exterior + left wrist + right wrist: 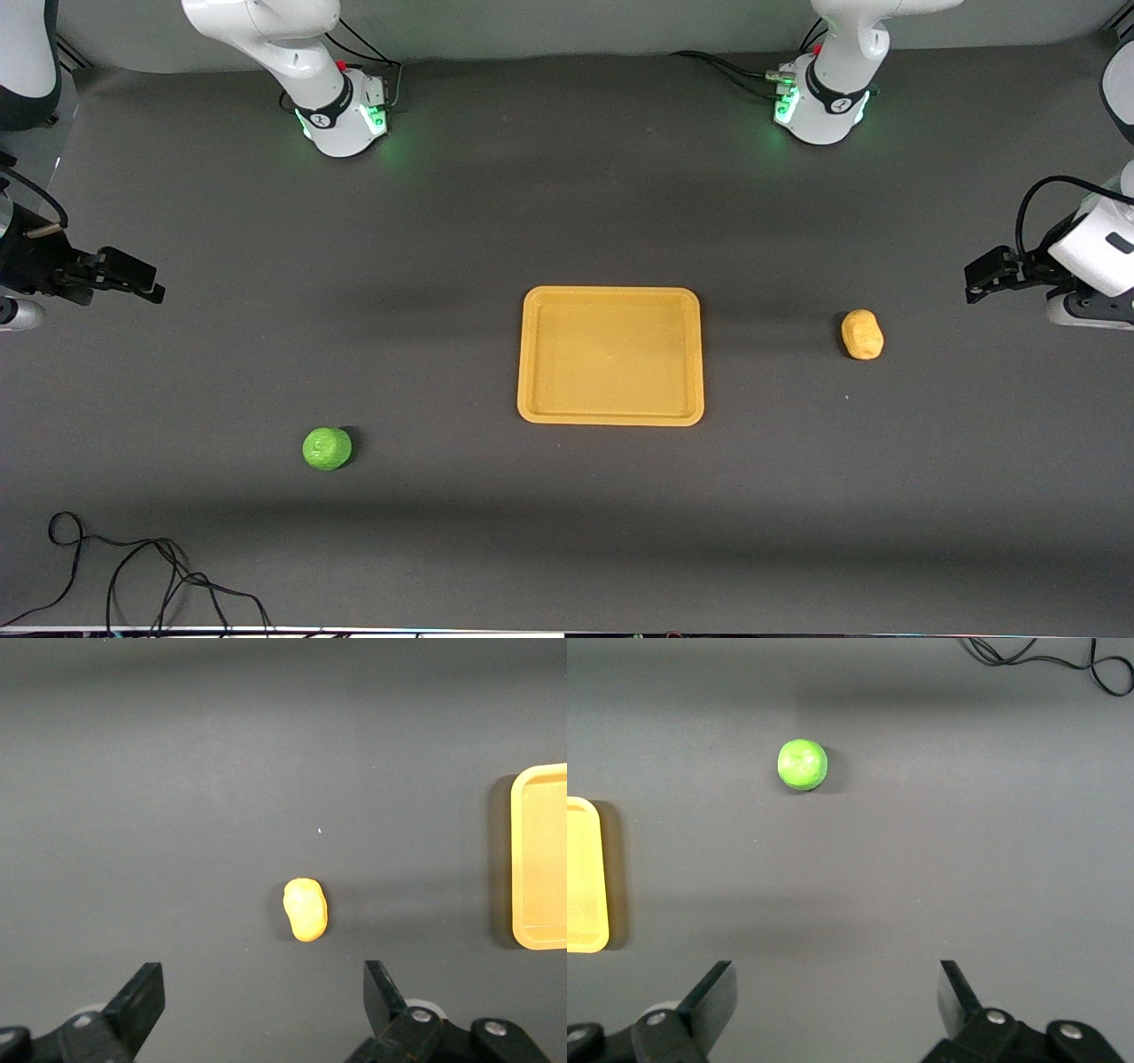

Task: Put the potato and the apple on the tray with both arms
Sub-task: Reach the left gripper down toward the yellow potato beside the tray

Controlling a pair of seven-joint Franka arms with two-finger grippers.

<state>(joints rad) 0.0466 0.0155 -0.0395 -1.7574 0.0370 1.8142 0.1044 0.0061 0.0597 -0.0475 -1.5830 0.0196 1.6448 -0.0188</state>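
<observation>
Potato [862, 334] long axis toward front camera; both hands [263, 997] [835, 997] spread wide

No text, label, brand, number or sign can be read anywhere.

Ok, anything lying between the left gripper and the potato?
Nothing: the left wrist view shows only bare dark table between the open left gripper and the potato. The front view agrees.

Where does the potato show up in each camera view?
Front view: the potato lies on the table beside the tray, toward the left arm's end.
Left wrist view: potato mid-picture.
Right wrist view: not in it.
Shared landmark: the tray.
</observation>
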